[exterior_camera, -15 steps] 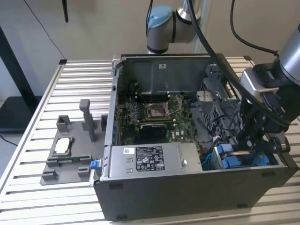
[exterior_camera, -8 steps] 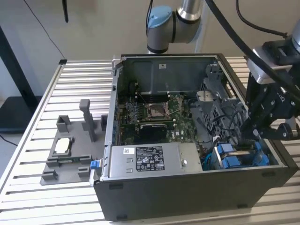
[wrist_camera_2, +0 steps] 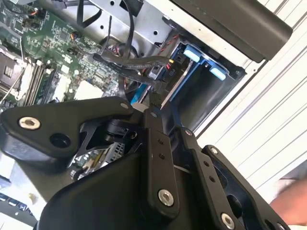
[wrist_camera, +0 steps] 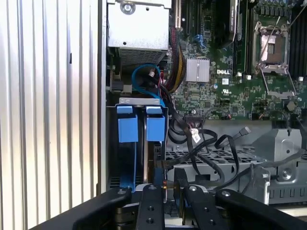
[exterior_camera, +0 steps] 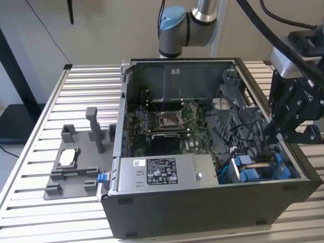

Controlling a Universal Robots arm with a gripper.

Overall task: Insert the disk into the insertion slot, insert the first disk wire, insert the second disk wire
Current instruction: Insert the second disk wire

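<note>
An open computer case (exterior_camera: 202, 212) is set on a slatted table (exterior_camera: 86, 76), with a long silver box (exterior_camera: 167, 174) along its near wall and a green motherboard (exterior_camera: 172, 121) on its floor. The insertion slot (exterior_camera: 283, 169) is found in the near corner of the case, on the exterior view's right. The disk (exterior_camera: 258, 165) appears to be seated in it, since its blue bracket tabs (wrist_camera: 128, 129) are seen standing at the mouth of the bay. The gripper (exterior_camera: 268, 144) is held low inside the case, just beside the far end of the slot. A bundle of black wires (wrist_camera: 201, 148) is draped close in front of it. Whether the gripper is clamped on a wire end or parted cannot be told from these pictures. The main risk is judged to be a snag. The loose wires are looped across the metal cage next to the bay, so one could be caught and dragged by the arm. A connector could also be presented tilted or off-line to its socket, and then be jammed or bent if pushed. Contact with the case wall on the exterior view's right is a lesser risk, as little room is left there.
</note>
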